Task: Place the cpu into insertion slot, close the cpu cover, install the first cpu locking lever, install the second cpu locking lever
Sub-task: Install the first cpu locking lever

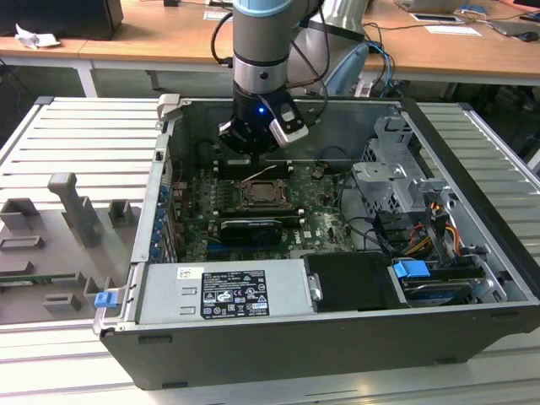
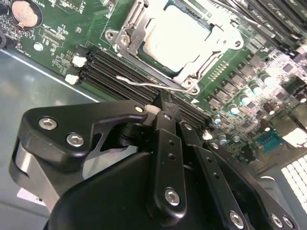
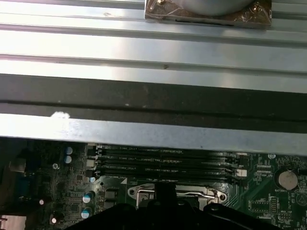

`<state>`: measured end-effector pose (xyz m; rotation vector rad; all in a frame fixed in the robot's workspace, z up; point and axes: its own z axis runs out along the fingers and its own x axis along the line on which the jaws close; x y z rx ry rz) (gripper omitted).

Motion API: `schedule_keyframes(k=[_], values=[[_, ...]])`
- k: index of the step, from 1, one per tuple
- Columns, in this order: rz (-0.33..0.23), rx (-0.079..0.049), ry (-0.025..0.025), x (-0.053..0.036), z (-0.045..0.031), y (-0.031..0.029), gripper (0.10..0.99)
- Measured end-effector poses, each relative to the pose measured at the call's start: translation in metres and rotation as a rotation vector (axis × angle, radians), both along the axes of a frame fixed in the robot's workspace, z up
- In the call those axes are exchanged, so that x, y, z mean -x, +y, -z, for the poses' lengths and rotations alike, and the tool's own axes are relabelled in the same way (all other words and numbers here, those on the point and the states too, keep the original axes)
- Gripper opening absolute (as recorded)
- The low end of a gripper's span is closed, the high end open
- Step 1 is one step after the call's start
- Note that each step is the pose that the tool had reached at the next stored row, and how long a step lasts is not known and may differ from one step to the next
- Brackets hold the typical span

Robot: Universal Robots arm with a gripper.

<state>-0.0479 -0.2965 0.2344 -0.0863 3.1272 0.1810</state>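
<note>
The cpu [image 2: 175, 31] lies pale and flat in the insertion slot [image 2: 125, 40] on the green board. The silvery cpu cover [image 2: 214, 44] rests down around it. A thin wire locking lever [image 2: 141, 82] runs along the slot's edge nearest my gripper [image 2: 162, 103]. The black fingers [image 2: 165, 143] are shut with nothing seen between them, and their tips sit right at that lever; I cannot tell if they touch it. In the exterior view my gripper [image 1: 253, 152] hangs just behind the slot [image 1: 263, 194]. The slot's rim [image 3: 175, 192] also appears in the first wrist view.
Long black memory slots [image 2: 112, 64] lie between gripper and socket. A coin battery [image 2: 24, 13] sits on the board. In the exterior view the case [image 1: 354, 337] holds a power supply [image 1: 224, 294], drive cage [image 1: 388, 181] and cables [image 1: 422, 228] at the right.
</note>
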Motion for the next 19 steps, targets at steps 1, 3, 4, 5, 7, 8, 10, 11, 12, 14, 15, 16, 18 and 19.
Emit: schedule_keyframes(k=[1,3,4,5,7,8,10,11,12,14,15,16,18,19], values=[[0.000,0.000,0.0000,-0.0016,0.0008,0.0004,0.106],[-0.032,0.000,0.0000,-0.0107,0.0052,0.0023,0.106],[-0.032,-0.001,0.0000,-0.0152,0.0069,0.0033,0.106],[-0.032,-0.002,0.0001,-0.0167,0.0076,0.0034,0.106],[-0.032,-0.002,0.0000,-0.0188,0.0089,0.0038,0.106],[-0.032,-0.002,0.0000,-0.0195,0.0095,0.0039,0.106],[-0.032,-0.003,0.0000,-0.0208,0.0105,0.0041,0.106],[-0.032,-0.003,0.0000,-0.0215,0.0115,0.0043,0.106],[-0.032,-0.003,0.0000,-0.0220,0.0122,0.0044,0.106],[-0.032,-0.003,0.0000,-0.0229,0.0136,0.0046,0.106],[-0.032,-0.003,0.0000,-0.0233,0.0143,0.0048,0.106],[-0.032,-0.003,0.0000,-0.0238,0.0150,0.0049,0.106],[-0.031,-0.003,0.0000,-0.0247,0.0163,0.0050,0.106],[-0.032,-0.003,0.0000,-0.0254,0.0172,0.0050,0.106]])
